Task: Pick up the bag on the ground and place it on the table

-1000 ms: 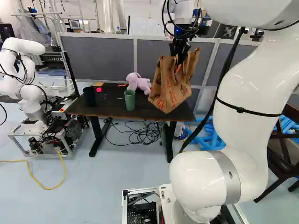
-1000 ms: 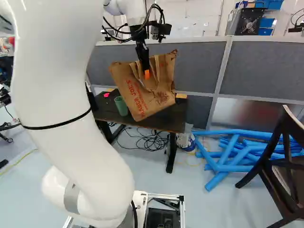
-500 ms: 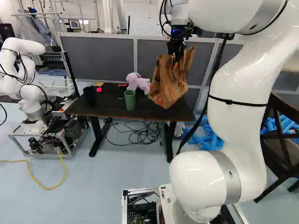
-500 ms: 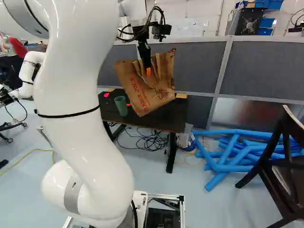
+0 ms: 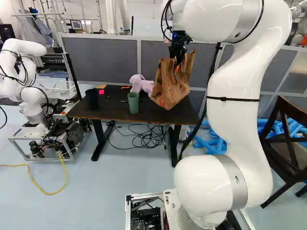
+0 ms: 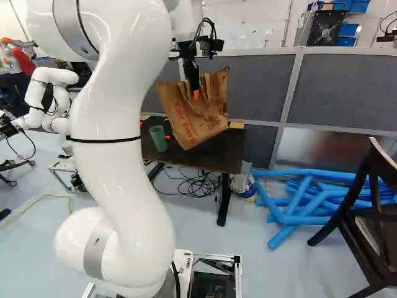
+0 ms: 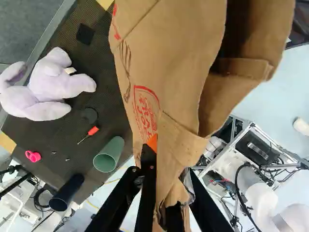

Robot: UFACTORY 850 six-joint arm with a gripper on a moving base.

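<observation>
You have the brown paper bag (image 5: 169, 90) up above the right part of the desk (image 5: 115, 114) in the left base view, tilted, its lower corner pointing down toward the desktop. Much is out of your sight: paper covers most of the pads in the wrist view, leaving one orange pad (image 7: 152, 142) partly showing; the bag hides whatever lies directly beneath it, and the arm (image 6: 111, 155) blocks the far left of the desk in the right base view. Your jaws are pinching crumpled paper at the bag's top, one finger to each side, parted only by that paper. The gap under the bag's lowest corner is hard to judge. In the left base view, the bag overlaps the edge of the lilac plush toy (image 5: 140, 84), though you cannot tell if they touch. The green cup (image 5: 133, 102) stands near the desk's front edge, apart from the bag, with the black cup (image 5: 92, 98) farther left. Dark desktop shows between green cup and right end, and a gray partition (image 6: 350, 87) rises behind.
</observation>
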